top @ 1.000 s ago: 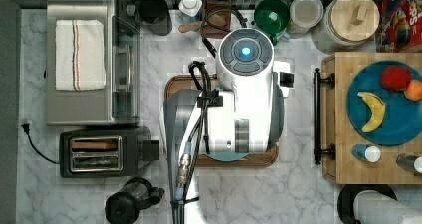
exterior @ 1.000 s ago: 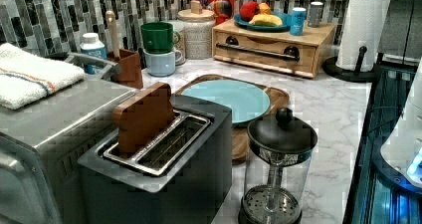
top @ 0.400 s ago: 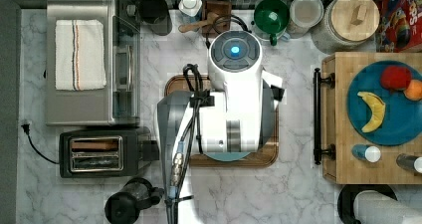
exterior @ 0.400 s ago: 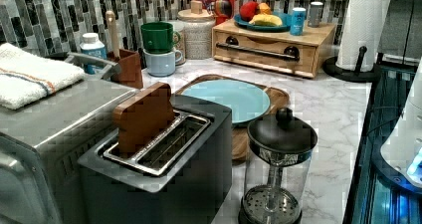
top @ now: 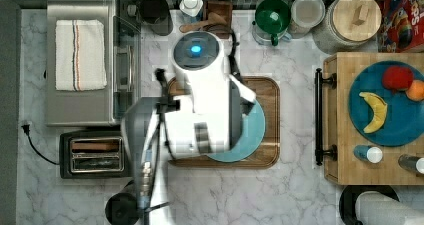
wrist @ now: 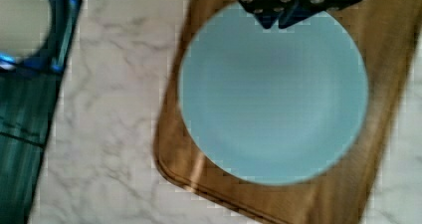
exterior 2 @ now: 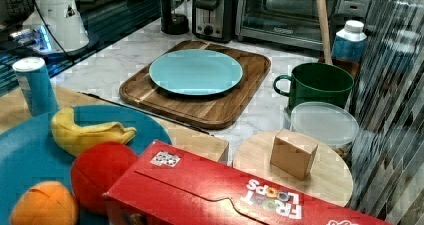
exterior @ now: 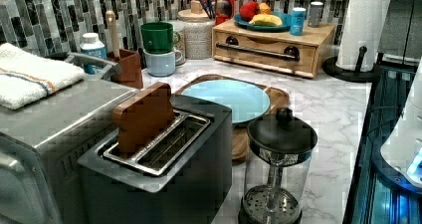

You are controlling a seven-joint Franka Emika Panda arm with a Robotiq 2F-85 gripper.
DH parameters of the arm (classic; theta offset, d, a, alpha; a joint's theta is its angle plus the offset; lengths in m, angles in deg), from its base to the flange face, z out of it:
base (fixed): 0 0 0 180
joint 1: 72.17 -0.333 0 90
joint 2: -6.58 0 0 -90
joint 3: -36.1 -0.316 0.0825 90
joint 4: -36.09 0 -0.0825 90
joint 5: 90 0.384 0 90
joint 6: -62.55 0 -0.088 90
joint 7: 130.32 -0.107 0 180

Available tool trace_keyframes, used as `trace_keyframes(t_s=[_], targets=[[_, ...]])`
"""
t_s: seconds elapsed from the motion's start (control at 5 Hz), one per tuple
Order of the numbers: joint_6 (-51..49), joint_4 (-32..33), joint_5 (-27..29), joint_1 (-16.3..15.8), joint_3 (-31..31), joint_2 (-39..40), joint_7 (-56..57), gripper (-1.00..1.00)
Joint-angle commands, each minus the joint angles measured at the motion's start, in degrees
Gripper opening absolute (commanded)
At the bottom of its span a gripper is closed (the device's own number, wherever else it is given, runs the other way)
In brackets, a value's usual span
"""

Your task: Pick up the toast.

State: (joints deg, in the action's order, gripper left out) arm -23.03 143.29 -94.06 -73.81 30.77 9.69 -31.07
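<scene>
The toast is a brown slice standing upright in the back slot of the black toaster, about half of it above the slot. From above the toast is a narrow brown strip in the toaster at the top view's lower left. My white arm hangs over the wooden tray, to the right of the toaster in the top view. In the wrist view my gripper hovers above the light-blue plate, its dark fingertips together and holding nothing.
A toaster oven with a striped cloth stands behind the toaster. A glass coffee press stands beside the toaster. Mugs, jars and a utensil block line the back wall. A wooden stand holds a fruit plate.
My arm has swung toward the top view's left, nearer the toaster side. The toast and everything on the counter have stayed put.
</scene>
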Motion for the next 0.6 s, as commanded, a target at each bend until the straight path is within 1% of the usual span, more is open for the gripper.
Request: trace_keyframes(t_s=[0.2,0.4,0.6], targets=[[2.5,-6.6,4.0,-7.5,-7.8,-1.5,-19.9,-1.00],[4.9,-5.6,4.1,-8.3,-10.5,-2.5,-27.4,-1.00],[2.5,-10.5,4.6,-8.6,-13.9,0.4,-36.6,-1.00]])
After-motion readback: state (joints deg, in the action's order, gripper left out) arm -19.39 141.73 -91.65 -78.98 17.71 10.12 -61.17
